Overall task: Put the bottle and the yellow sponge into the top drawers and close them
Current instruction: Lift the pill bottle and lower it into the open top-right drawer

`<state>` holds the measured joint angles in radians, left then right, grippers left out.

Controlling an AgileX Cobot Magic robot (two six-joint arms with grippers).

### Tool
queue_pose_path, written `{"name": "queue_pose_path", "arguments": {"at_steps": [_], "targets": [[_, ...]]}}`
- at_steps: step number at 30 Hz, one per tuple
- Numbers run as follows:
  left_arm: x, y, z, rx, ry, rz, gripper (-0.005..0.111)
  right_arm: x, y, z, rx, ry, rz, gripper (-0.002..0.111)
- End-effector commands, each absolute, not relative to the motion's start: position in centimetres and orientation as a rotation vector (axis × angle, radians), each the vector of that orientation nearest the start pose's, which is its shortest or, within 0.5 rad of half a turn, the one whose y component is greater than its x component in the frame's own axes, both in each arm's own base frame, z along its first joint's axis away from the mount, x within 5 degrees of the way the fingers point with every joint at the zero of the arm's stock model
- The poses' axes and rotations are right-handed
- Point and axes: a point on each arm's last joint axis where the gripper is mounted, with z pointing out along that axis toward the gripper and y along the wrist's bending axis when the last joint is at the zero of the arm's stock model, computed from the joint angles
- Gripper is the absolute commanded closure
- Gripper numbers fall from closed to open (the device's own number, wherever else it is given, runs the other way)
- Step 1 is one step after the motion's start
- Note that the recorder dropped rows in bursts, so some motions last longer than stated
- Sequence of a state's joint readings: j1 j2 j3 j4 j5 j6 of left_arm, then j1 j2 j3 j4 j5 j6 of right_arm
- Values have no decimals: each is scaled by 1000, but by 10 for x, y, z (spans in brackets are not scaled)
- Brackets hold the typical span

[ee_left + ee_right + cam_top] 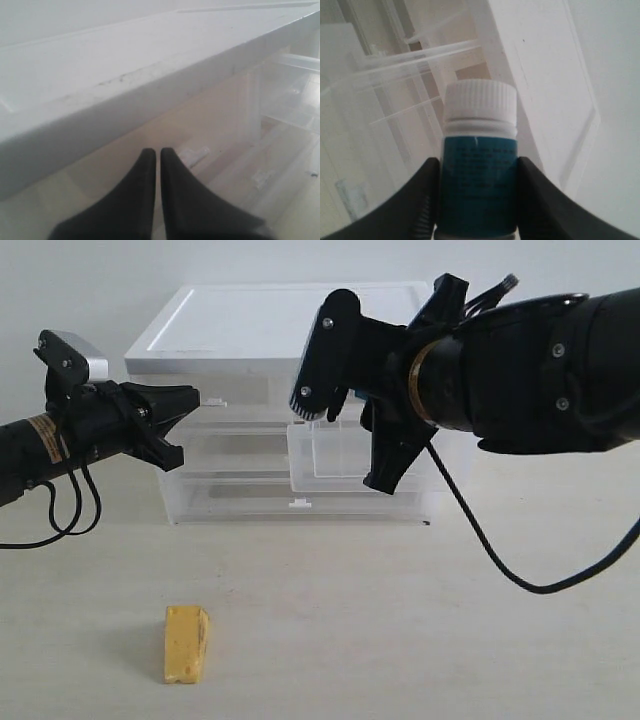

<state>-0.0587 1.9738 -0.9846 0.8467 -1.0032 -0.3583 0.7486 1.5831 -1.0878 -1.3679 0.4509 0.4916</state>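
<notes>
My right gripper (479, 162) is shut on the bottle (479, 150), a white cylinder with a ribbed white cap and a blue-teal label. In the exterior view the right gripper (342, 442) hangs at the pulled-out right top drawer (300, 455), and its fingers hide most of the bottle. The left top drawer (250, 390) is closed. My left gripper (197, 397) is shut and empty, with its tips just left of that drawer's small white handle (215, 400). In the left wrist view the left gripper (157, 151) points under the cabinet's white top (125, 75). The yellow sponge (186, 643) lies on the table in front.
The cabinet (300, 320) stands at the back of the pale table (400, 620), with two full-width translucent drawers (240, 490) below the top ones. A black cable (480, 540) droops from the right arm over the table.
</notes>
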Motion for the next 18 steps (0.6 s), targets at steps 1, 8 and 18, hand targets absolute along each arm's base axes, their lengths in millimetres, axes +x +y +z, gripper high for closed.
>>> {"name": "queue_pose_path", "arguments": {"at_steps": [1,8,18], "targets": [[387,-81,177,683,1521,-470,103,286,211,290,-1277,1604,-535,108],[387,-81,177,683,1521,-470,103,287,212,291,-1287,1585,-540,88],[387,-81,177,683,1521,-470,103,287,215,294,-1262,1583,-499,55]]}}
